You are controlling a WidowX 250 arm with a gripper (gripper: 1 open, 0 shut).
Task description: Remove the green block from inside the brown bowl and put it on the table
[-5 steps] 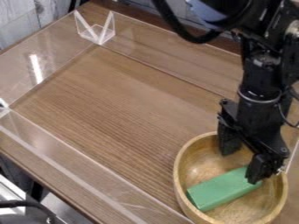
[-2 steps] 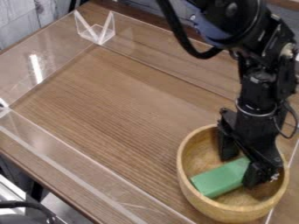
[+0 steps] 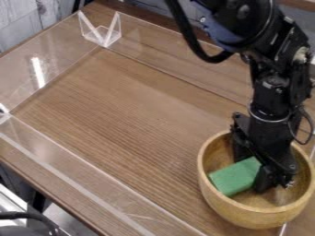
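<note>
The brown bowl (image 3: pixel 216 199) sits at the table's (image 3: pixel 123 106) front right corner. Inside it lies the green block (image 3: pixel 230 177), tilted, with its right end up between my fingers. My gripper (image 3: pixel 261 171) reaches straight down into the bowl, and its black fingers (image 3: pixel 282 173) straddle that end of the block. The jaws stand narrow around the block, but the arm hides the contact, so I cannot tell whether they press on it.
Low clear acrylic walls (image 3: pixel 55 159) border the tabletop, with a small clear angled bracket (image 3: pixel 101 29) at the back left. The black arm (image 3: pixel 264 55) rises over the right side. Bare wood lies left of the bowl.
The gripper has sunk deeper into the bowl and its jaws have narrowed around the block. The bowl has slid a little to the right, and the block has shifted with it.
</note>
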